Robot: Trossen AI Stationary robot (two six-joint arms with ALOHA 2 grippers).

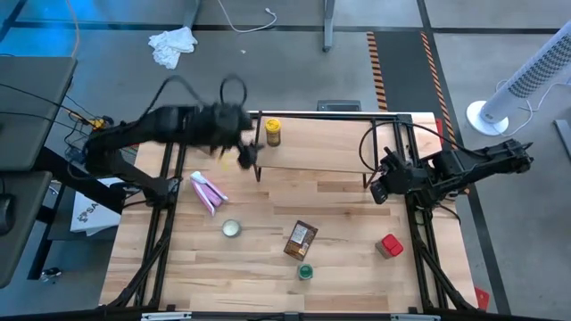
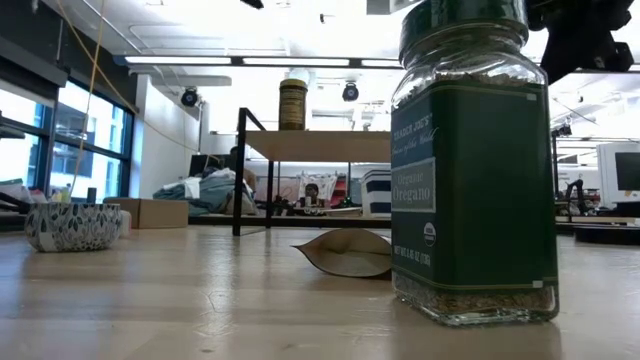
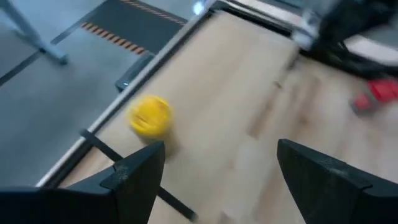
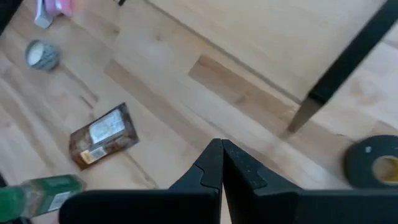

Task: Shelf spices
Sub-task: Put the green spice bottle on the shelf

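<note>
Since the yellow jar [image 1: 272,131] stands on the shelf [image 1: 321,147] near its left end, the left claw [image 1: 239,150] hangs open just beside it, gripping nothing. It should rise clear without brushing the jar. On the counter [image 1: 259,267] wait the green jar [image 1: 305,272], the brown packet [image 1: 301,239] and the red box [image 1: 389,245]. The right claw [image 1: 378,190] is closed and empty by the shelf's right leg.

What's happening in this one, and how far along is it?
The robot is shelving spices. The yellow-lidded jar already stands on the shelf, and the left gripper hangs above that end with its jaws open and empty. The right gripper waits shut by the shelf's other end. The green-lidded jar, the red container and the brown packet are still on the table.
</note>
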